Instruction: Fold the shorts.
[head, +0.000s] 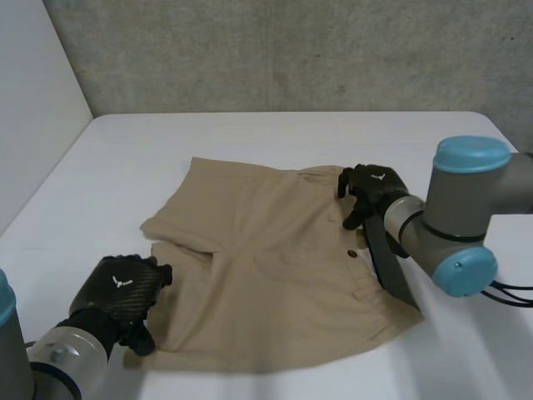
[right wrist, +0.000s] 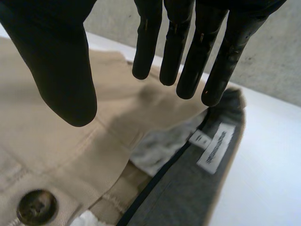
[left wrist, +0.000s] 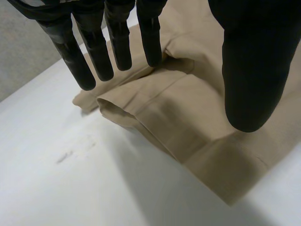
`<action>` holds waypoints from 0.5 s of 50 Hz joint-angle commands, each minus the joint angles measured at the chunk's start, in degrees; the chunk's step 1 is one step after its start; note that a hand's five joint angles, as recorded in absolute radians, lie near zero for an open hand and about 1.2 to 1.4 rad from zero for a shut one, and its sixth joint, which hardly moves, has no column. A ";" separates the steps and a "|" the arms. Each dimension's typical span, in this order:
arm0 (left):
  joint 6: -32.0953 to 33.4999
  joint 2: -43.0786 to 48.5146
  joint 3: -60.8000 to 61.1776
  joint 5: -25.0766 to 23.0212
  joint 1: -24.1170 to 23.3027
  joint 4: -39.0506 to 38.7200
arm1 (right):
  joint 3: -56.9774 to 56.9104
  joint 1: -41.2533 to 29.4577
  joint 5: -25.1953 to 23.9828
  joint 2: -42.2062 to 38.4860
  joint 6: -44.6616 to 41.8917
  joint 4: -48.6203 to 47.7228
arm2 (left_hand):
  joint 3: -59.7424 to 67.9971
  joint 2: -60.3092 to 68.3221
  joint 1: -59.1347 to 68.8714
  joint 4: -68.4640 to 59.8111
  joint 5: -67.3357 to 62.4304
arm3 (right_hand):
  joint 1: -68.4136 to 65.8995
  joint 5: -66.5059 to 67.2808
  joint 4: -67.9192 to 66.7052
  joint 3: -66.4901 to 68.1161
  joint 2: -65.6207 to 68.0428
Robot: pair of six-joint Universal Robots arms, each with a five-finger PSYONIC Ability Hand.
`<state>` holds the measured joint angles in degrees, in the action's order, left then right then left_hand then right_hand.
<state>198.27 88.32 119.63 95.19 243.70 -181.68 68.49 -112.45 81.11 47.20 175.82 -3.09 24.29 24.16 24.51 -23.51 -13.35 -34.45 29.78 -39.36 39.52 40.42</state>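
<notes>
Tan shorts [head: 266, 267] lie spread flat on the white table [head: 291, 133], waistband toward my right arm and legs toward my left. My left hand [head: 121, 292] hovers at the near leg's hem [left wrist: 141, 117], fingers [left wrist: 117, 42] straight and thumb apart, holding nothing. My right hand [head: 375, 187] is over the far end of the waistband, fingers [right wrist: 188, 61] straight and thumb [right wrist: 61, 70] spread, with no cloth between them. Under it the waistband lies turned open, showing grey lining [right wrist: 188, 188], a white label [right wrist: 215, 148] and a dark button [right wrist: 36, 207].
A grey wall [head: 291, 50] rises behind the table and a white panel [head: 33, 100] stands along its left side. Bare white tabletop surrounds the shorts, widest at the back and the far left.
</notes>
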 commanded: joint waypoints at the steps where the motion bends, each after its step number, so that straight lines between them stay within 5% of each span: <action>1: -0.33 -1.49 -0.01 0.00 1.43 -1.04 | -2.83 -0.49 0.45 -5.71 -0.74 -0.24 | -1.63 -1.50 -1.85 0.84 0.69 | -9.10 3.77 -4.19 4.03 3.13; 6: -0.34 -2.28 -0.01 0.00 1.78 -1.40 | -3.01 -0.58 2.47 -6.41 -2.76 -0.77 | -1.63 -1.50 -1.85 0.84 0.69 | -25.72 20.39 -20.81 20.65 19.75; 8: -0.34 -2.37 -0.01 0.00 1.78 -1.40 | -3.36 -0.58 4.65 -6.68 -4.95 -1.47 | -1.63 -1.50 -1.85 0.84 0.69 | -45.40 40.07 -40.50 40.34 39.44; 14: -0.34 -2.45 -0.01 0.00 1.87 -1.40 | -3.01 -0.67 8.97 -5.80 -10.67 -3.41 | -1.63 -1.50 -1.85 0.84 0.69 | -45.55 40.22 -40.64 40.48 39.58; 25: -0.34 -2.54 0.16 0.00 1.87 -1.40 | -1.43 3.19 8.45 -1.06 -15.42 -3.15 | -1.63 -1.50 -1.85 0.84 0.69 | -45.55 40.22 -40.64 40.48 39.58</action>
<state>197.92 85.79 119.71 95.19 245.57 -183.09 66.37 -112.48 90.35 43.56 163.01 -6.63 22.53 22.23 23.31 -22.00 -11.66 -53.47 54.07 -68.14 67.11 67.60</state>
